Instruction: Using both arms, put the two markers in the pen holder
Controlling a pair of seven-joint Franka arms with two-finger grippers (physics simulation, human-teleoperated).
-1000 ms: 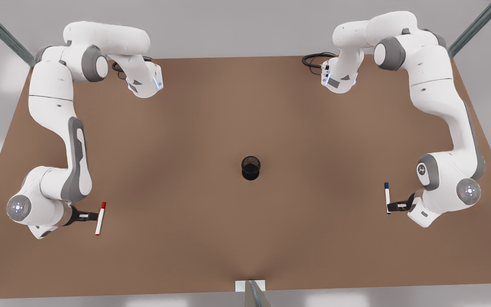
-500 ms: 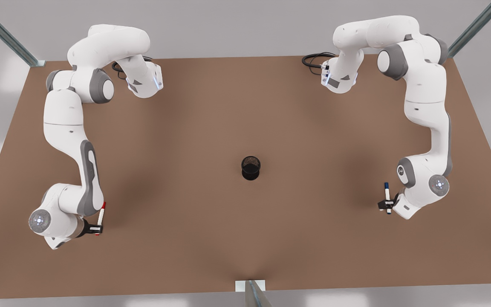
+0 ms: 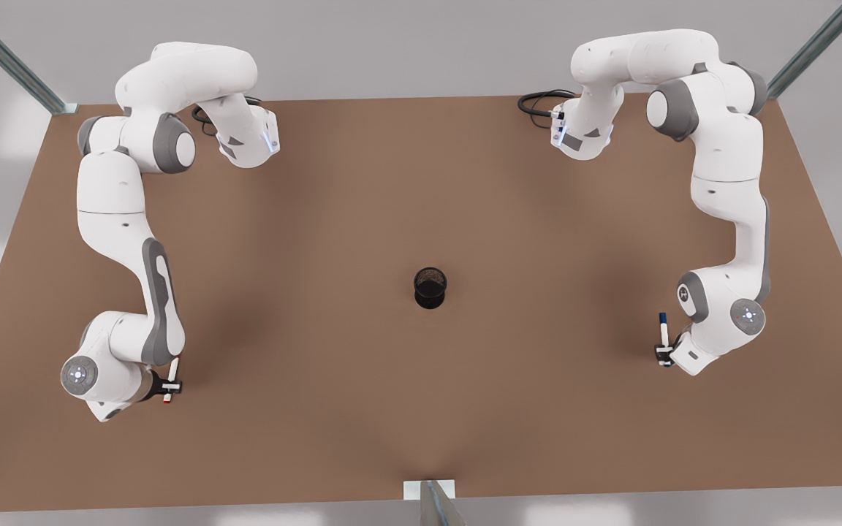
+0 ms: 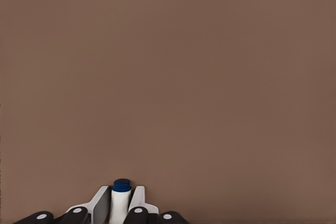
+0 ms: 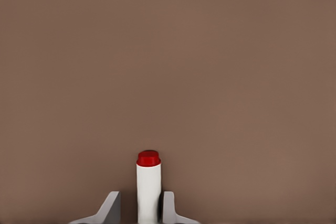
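The black mesh pen holder [image 3: 430,287] stands upright at the table's middle. On the front view's right, my left gripper [image 3: 661,354] is shut on the blue-capped marker [image 3: 662,332], still lying on the table. In the left wrist view the blue-capped marker [image 4: 121,196] sits between the fingers [image 4: 100,205] of my left gripper [image 4: 120,205]. On the front view's left, my right gripper [image 3: 171,386] is around the red-capped marker [image 3: 174,367] but not yet shut on it. In the right wrist view the red-capped marker [image 5: 148,182] reaches past my right gripper [image 5: 140,200], cap outward. Both grippers are far from the holder.
The brown table [image 3: 421,409] spreads wide between the arms. Both arm bases with black cables [image 3: 538,102] stand at its far edge. A small metal bracket [image 3: 430,493] sits at the near edge's middle.
Both grippers have come around their markers, which still lie where they were on the table. Both wrists have drawn in toward the table's middle. The holder has not moved.
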